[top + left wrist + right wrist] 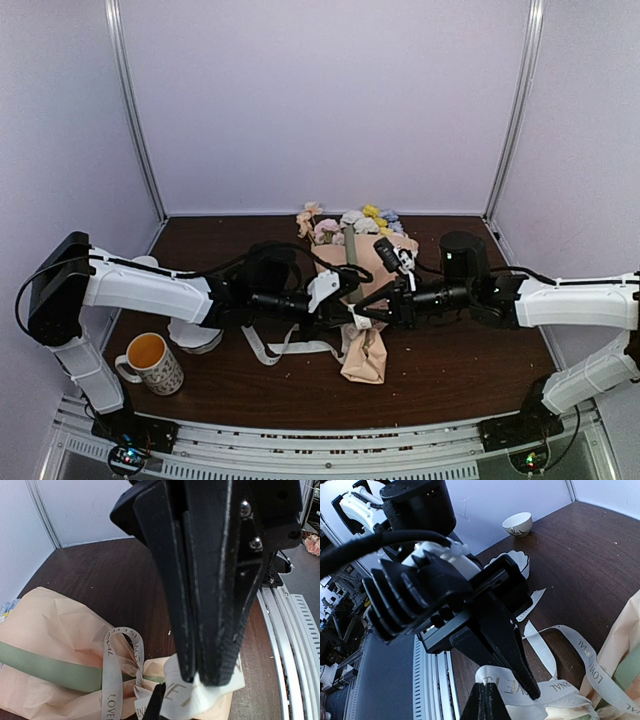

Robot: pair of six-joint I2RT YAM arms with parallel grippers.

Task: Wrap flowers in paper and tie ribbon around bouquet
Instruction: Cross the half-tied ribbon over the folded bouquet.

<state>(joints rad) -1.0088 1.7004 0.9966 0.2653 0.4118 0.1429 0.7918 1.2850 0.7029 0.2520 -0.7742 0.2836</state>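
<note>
The bouquet [352,262] lies mid-table, its pastel flowers [350,222] at the far end in peach paper [55,625] with a green strip [45,667]. The cream lettered ribbon [112,665] loops round the cone's narrow neck, and loose tails trail on the table [285,350]. My left gripper [207,680] is shut on a flat piece of ribbon beside the neck. My right gripper [485,686] is shut, its tips against the ribbon just beside the left gripper's tips [532,692]. Whether ribbon is caught between the right tips does not show. Both grippers meet over the neck [358,320].
A patterned mug [152,362] with an orange inside stands at the front left, a white scalloped dish [195,338] beside it. A small white bowl [517,523] sits further back on the left. Metal rails [320,440] run along the near edge.
</note>
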